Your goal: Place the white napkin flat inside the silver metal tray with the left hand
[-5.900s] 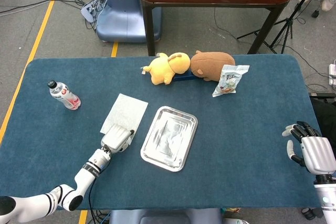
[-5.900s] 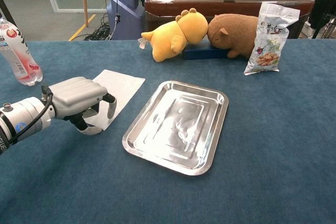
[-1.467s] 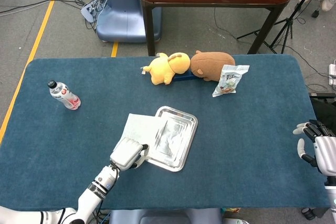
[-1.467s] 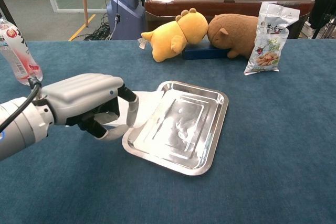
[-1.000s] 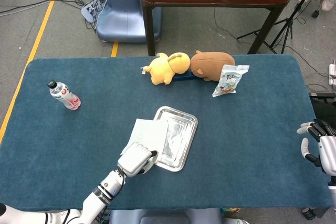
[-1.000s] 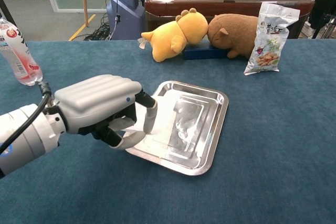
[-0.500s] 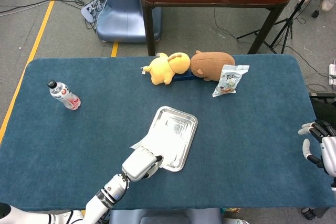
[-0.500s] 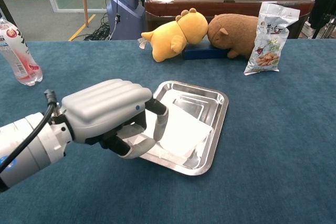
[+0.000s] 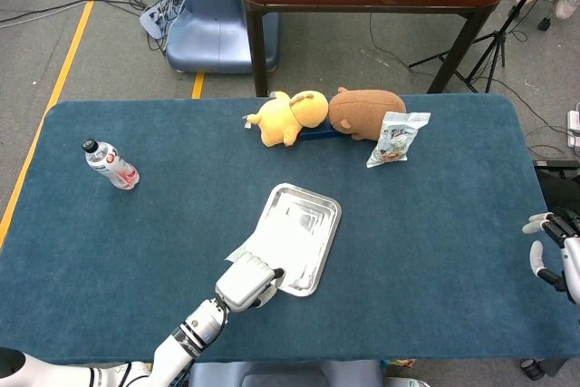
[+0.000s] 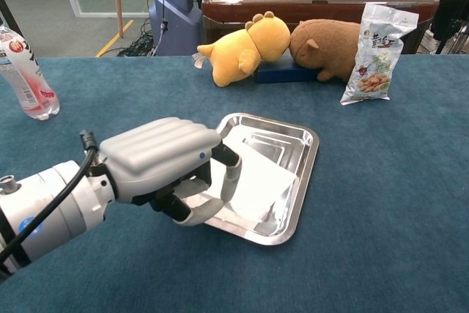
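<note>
The white napkin [image 9: 288,244] [image 10: 256,179] lies over the near half of the silver metal tray [image 9: 317,209] [image 10: 304,152], its near left corner sticking out past the tray's rim. My left hand [image 9: 246,282] [image 10: 163,163] pinches the napkin's near edge at the tray's front left corner, fingers curled around it. My right hand [image 9: 558,256] hovers at the table's right edge with fingers apart and nothing in it; the chest view does not show it.
A water bottle [image 9: 111,164] [image 10: 24,74] stands at the far left. A yellow plush [image 9: 286,116] [image 10: 245,48], a brown plush [image 9: 364,111] [image 10: 330,45] and a snack bag [image 9: 395,137] [image 10: 378,40] sit behind the tray. The blue table [image 9: 435,242] ends just past my right hand.
My left hand has dragged the napkin from the tray's left side rightward over the tray, then settled slightly toward the table's front edge. My right hand has drifted further right.
</note>
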### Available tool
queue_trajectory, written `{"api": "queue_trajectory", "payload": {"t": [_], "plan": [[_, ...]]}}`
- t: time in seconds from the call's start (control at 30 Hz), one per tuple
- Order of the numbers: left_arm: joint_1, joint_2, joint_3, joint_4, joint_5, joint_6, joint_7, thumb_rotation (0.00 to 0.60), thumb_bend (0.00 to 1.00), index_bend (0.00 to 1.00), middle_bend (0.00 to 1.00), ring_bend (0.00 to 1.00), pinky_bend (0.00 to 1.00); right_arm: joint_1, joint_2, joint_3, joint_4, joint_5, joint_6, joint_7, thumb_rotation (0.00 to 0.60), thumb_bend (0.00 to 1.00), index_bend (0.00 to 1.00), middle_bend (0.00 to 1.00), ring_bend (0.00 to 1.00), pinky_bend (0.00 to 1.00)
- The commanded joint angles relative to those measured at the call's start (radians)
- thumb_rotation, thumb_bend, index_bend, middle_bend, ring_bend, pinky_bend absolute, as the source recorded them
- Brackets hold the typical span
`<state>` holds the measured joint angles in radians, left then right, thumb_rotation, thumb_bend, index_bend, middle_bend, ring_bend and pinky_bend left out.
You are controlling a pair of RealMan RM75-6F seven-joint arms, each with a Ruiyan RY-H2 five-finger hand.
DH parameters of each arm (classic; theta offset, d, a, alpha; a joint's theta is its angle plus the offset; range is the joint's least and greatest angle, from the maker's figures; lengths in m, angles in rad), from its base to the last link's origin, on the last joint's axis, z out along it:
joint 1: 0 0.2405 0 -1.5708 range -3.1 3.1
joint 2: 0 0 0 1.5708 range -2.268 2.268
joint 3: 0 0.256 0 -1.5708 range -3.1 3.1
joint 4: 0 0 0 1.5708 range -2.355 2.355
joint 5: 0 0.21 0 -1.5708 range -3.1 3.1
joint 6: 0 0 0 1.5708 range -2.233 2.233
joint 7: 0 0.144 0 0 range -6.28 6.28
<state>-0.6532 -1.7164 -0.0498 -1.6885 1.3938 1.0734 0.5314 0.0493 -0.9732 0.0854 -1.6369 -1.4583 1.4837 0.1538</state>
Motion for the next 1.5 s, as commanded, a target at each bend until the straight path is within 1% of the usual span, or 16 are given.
{"api": "queue_trajectory", "payload": {"t": [0.03, 0.3, 0.67, 0.97, 1.27, 1.5], "plan": [[-0.004, -0.003, -0.004, 0.007, -0.002, -0.005, -0.002, 0.6, 0.71, 0.62, 1.0, 0.92, 0.93, -0.006, 0.01, -0.001, -0.004, 0.001, 0.006, 0.006, 0.6, 0.61, 0.43, 0.35, 0.18, 0.29], [-0.01, -0.029, -0.023, 0.032, -0.012, 0.0, -0.004, 0.6, 0.71, 0.62, 1.0, 0.92, 0.93, -0.016, 0.019, 0.003, -0.003, 0.005, 0.018, 0.026, 0.6, 0.61, 0.43, 0.35, 0.18, 0.29], [-0.03, -0.071, -0.065, 0.065, -0.064, -0.009, 0.017, 0.6, 0.71, 0.62, 1.0, 0.92, 0.93, -0.014, 0.018, 0.004, -0.001, 0.005, 0.011, 0.027, 0.6, 0.61, 0.43, 0.35, 0.18, 0.29], [-0.04, -0.093, -0.068, 0.078, -0.071, -0.01, 0.021, 0.6, 0.71, 0.62, 1.0, 0.92, 0.93, -0.012, 0.018, 0.006, -0.001, 0.006, 0.006, 0.029, 0.6, 0.61, 0.43, 0.35, 0.18, 0.29], [-0.051, -0.11, -0.064, 0.063, -0.074, -0.016, 0.024, 0.6, 0.71, 0.62, 1.0, 0.92, 0.93, -0.011, 0.019, 0.006, 0.0, 0.006, 0.004, 0.03, 0.6, 0.61, 0.43, 0.35, 0.18, 0.29], [-0.063, -0.125, -0.066, 0.078, -0.096, -0.032, 0.039, 0.6, 0.71, 0.62, 1.0, 0.92, 0.93, -0.01, 0.018, 0.007, 0.001, 0.008, 0.0, 0.03, 0.6, 0.61, 0.43, 0.35, 0.18, 0.29]]}}
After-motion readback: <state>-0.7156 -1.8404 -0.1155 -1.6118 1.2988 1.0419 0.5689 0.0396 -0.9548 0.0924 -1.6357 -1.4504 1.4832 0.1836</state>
